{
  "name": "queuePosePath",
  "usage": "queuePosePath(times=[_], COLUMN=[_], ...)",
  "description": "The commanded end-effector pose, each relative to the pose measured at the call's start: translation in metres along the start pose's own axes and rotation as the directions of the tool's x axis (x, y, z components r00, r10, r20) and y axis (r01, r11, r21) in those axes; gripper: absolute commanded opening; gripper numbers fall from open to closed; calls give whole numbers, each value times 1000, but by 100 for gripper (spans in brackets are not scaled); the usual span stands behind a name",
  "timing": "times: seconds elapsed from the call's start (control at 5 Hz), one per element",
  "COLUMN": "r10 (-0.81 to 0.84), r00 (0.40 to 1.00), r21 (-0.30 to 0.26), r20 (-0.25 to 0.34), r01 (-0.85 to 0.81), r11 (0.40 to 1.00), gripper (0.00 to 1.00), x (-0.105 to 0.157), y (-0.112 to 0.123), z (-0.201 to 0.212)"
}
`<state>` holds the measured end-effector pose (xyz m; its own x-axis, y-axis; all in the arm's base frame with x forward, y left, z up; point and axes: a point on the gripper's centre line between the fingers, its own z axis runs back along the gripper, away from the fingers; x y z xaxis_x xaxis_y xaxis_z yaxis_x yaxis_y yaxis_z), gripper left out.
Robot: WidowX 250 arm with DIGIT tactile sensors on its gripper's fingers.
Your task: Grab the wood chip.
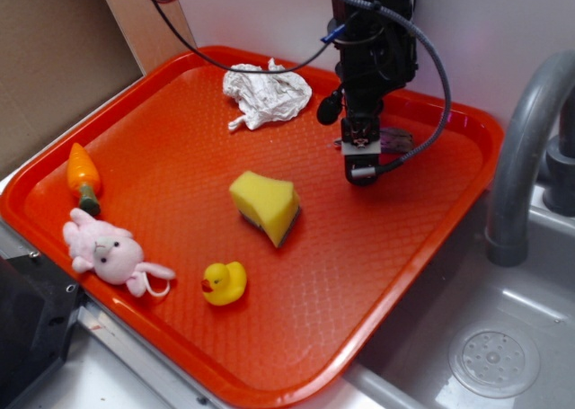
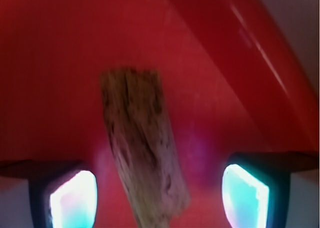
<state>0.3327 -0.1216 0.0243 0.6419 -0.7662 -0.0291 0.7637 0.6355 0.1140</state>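
The wood chip (image 2: pixel 137 133) is a rough brown-grey sliver lying flat on the orange tray (image 2: pixel 50 62), close to its far right rim. My gripper (image 2: pixel 159 195) is open and hangs low over it. One fingertip stands on each side of the chip's near end, with clear gaps and no contact. In the exterior view the gripper (image 1: pixel 361 162) points down at the back right of the tray (image 1: pixel 359 247). Only a small grey-purple bit of the wood chip (image 1: pixel 396 141) shows beside it.
Crumpled white paper (image 1: pixel 267 94) lies at the back of the tray, and a yellow sponge (image 1: pixel 264 207) in the middle. A rubber duck (image 1: pixel 225 283), pink plush bunny (image 1: pixel 108 252) and toy carrot (image 1: pixel 83 175) sit at the left. A grey faucet (image 1: pixel 521 157) and sink (image 1: pixel 485 355) stand to the right.
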Motion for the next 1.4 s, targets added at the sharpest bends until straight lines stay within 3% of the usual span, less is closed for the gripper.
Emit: queuePosePath(times=[0.0, 0.4, 0.6, 0.8, 1.0, 1.2], r10=[11, 7, 96, 276, 474, 609], r00=[996, 997, 991, 955, 872, 784], r21=[-13, 50, 100, 79, 31, 51], r20=[94, 82, 94, 106, 118, 117], r01=[-10, -12, -106, -285, -481, -617], r11=[1000, 999, 989, 955, 876, 785], gripper=[0, 0, 0, 0, 0, 0], x=[0, -5, -16, -39, -71, -91], y=[-10, -21, -24, -23, -32, -33], z=[0, -7, 5, 54, 105, 153])
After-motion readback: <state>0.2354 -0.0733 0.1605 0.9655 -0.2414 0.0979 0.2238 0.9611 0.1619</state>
